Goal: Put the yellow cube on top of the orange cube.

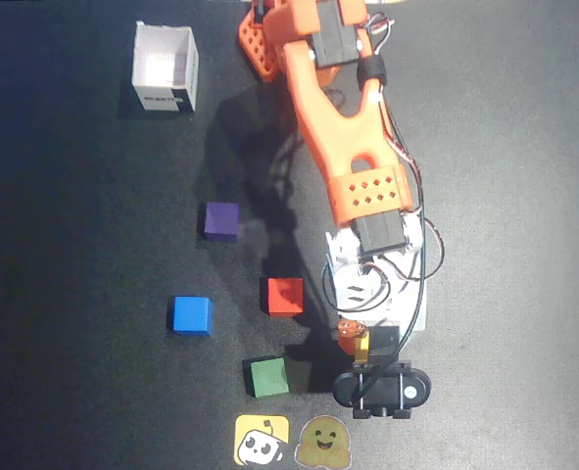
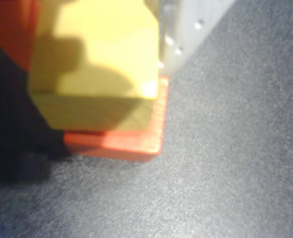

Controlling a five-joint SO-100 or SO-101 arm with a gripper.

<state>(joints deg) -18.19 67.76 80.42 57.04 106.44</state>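
Yellow cube: upper left of wrist view, resting on orange cube, held between gripper fingers, white finger touching its right side. In overhead view, low centre-right under the arm. Elsewhere on black table: red cube, green cube, blue cube, purple cube, white box upper left.
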